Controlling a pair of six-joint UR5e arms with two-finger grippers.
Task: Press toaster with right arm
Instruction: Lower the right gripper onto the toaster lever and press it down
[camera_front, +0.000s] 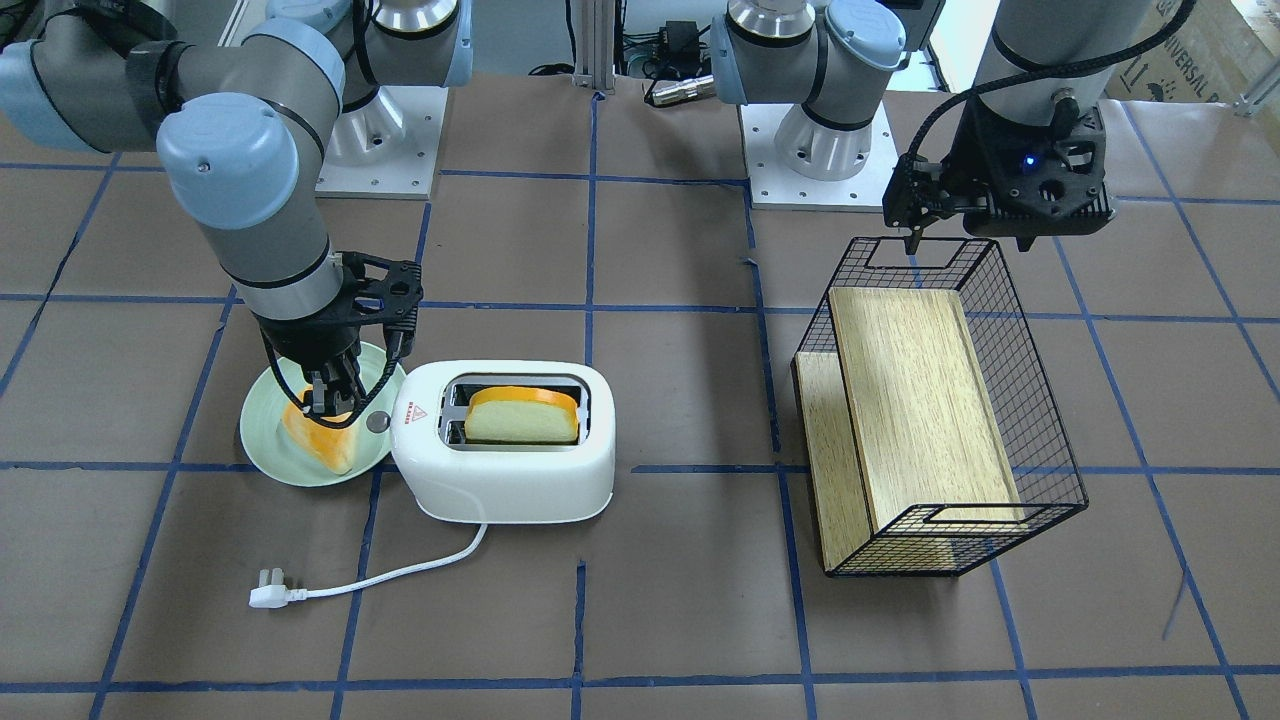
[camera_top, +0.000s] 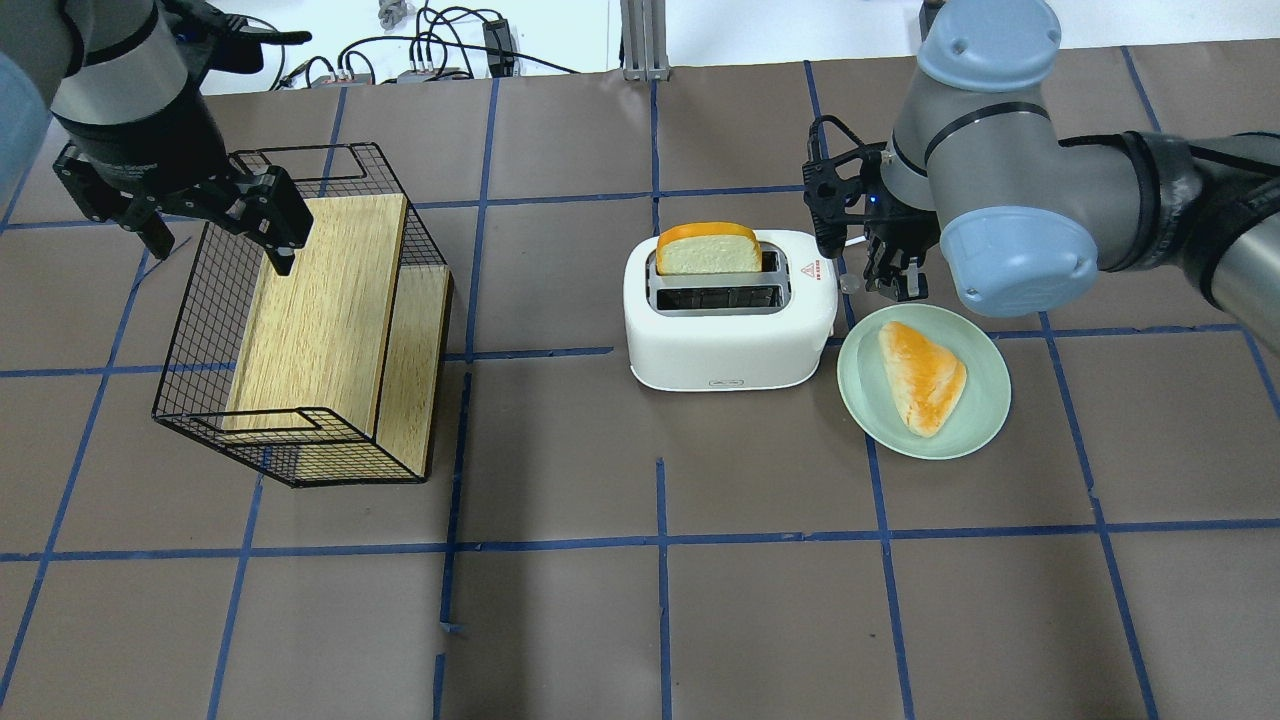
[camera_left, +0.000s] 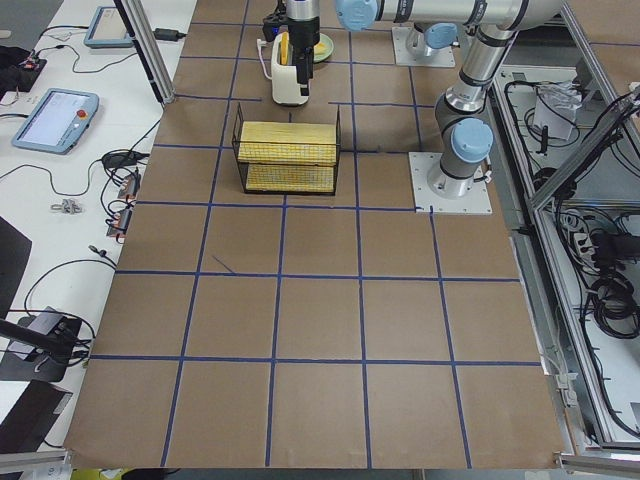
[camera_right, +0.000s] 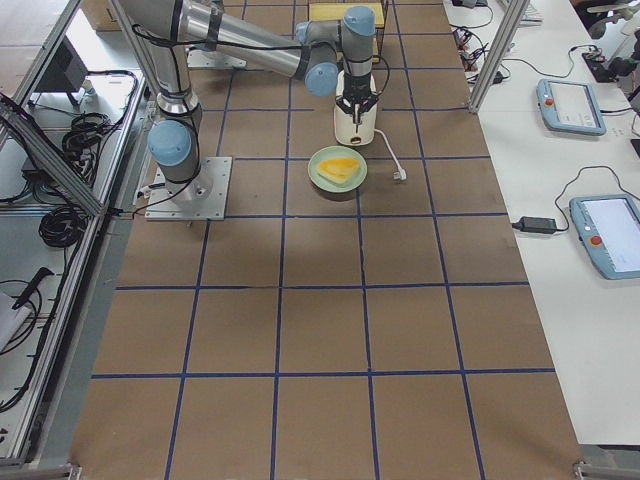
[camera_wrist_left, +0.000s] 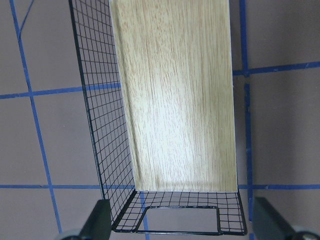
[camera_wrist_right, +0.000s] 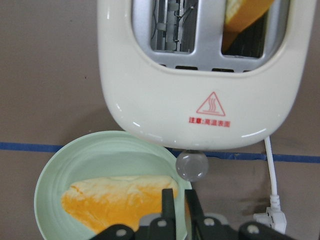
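Observation:
The white two-slot toaster (camera_front: 510, 470) stands mid-table, also in the overhead view (camera_top: 730, 340) and the right wrist view (camera_wrist_right: 195, 100). One slice of bread (camera_front: 522, 415) stands up out of one slot; the other slot is empty. The grey round knob (camera_wrist_right: 191, 165) sticks out of the toaster's end by the plate. My right gripper (camera_wrist_right: 180, 205) is shut and empty. It hangs just beside that knob, above the plate's edge (camera_front: 330, 400) (camera_top: 897, 285), apart from the toaster. My left gripper (camera_top: 215, 235) is open and empty over the wire basket.
A pale green plate (camera_top: 985, 400) with a wedge of bread (camera_top: 925, 380) lies against the toaster's knob end. A tilted black wire basket (camera_top: 200, 330) with a wooden board inside sits on the left arm's side. The toaster's white cord and plug (camera_front: 270, 597) trail across the table.

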